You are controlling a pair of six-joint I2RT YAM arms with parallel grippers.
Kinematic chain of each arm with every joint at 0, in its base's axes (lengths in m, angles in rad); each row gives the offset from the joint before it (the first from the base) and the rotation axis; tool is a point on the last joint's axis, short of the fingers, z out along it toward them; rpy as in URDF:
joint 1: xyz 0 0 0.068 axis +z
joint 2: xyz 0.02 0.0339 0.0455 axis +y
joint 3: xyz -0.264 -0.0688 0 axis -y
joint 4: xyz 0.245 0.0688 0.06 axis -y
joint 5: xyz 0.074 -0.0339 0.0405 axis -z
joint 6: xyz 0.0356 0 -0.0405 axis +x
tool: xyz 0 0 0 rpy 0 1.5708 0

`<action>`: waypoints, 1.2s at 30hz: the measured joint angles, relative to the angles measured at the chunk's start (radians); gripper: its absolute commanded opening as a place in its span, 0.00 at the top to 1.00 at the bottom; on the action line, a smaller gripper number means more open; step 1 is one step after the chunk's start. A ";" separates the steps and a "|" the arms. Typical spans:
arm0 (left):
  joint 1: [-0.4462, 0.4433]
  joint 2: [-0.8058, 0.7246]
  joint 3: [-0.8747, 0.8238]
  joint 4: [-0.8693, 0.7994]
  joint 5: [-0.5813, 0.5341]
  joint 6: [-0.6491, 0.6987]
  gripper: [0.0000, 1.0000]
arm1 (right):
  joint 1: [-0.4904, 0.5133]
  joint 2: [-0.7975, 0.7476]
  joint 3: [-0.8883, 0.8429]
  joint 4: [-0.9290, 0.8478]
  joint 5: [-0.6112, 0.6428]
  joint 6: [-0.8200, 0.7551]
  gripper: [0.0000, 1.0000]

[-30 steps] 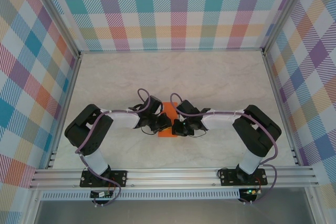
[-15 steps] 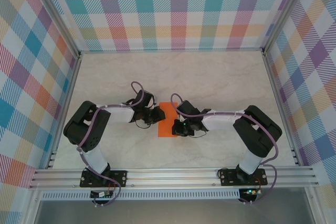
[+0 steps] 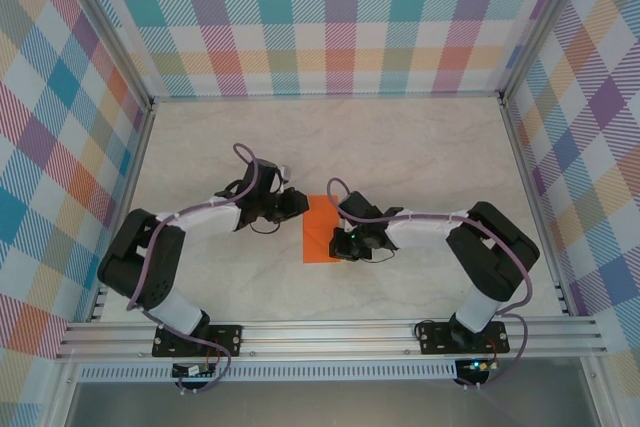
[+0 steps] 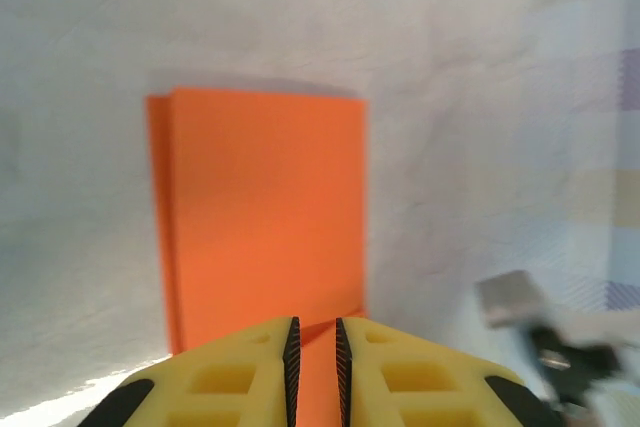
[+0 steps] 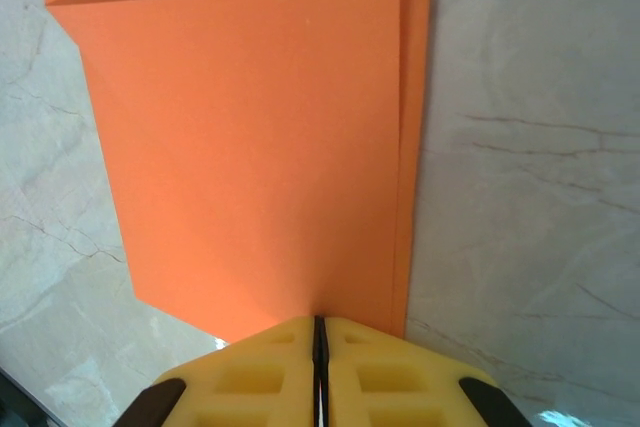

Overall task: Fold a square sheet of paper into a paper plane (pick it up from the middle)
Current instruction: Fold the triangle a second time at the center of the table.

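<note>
The paper (image 3: 321,230) lay flat mid-desk (image 3: 430,157), folded in half into a rectangle, its long axis running away from the arm bases. My right claw (image 3: 344,244) was the nearer one, jaws together, tips at the near right edge; I couldn't tell whether they pinched it. My left claw (image 3: 296,203) stood just off the far left edge, jaws a sliver apart, holding nothing. I could read no writing.
</note>
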 measured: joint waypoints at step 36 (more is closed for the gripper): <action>-0.099 0.064 -0.105 0.078 -0.011 -0.109 0.88 | 0.000 0.111 0.153 -0.060 0.000 -0.027 0.90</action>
